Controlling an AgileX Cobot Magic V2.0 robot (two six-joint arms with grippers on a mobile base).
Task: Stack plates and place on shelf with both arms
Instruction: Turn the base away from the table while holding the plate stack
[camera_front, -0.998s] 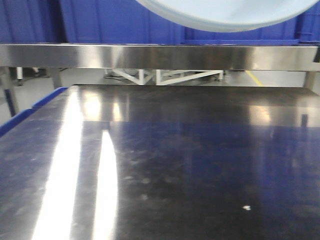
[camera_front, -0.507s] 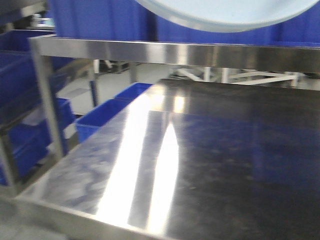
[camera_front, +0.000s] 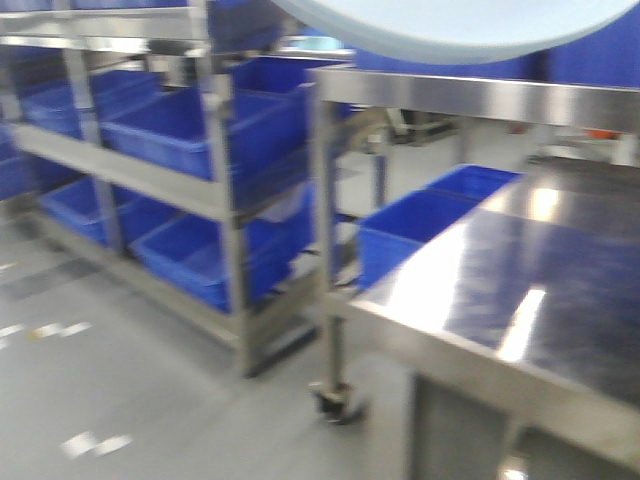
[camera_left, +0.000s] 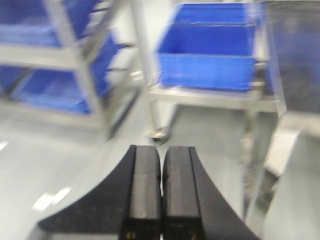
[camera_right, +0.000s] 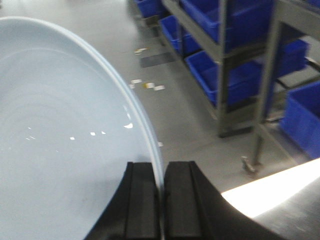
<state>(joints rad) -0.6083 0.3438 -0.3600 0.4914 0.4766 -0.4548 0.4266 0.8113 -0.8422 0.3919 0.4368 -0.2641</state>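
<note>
Plate (camera_right: 60, 140) in right gripper (camera_right: 162, 172) (rim only)

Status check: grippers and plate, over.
Left gripper shut, empty. Right gripper shut on plate rim. Steel table and blue crates close by.

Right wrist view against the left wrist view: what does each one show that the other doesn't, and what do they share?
Only the right wrist view shows the pale glossy plate, with faint rings on its face and its rim clamped in the right pincer. Only the left wrist view shows the left pincer, shut with nothing between its fingers. Both show steel racks, blue crates, grey floor and a corner of the steel table.
</note>
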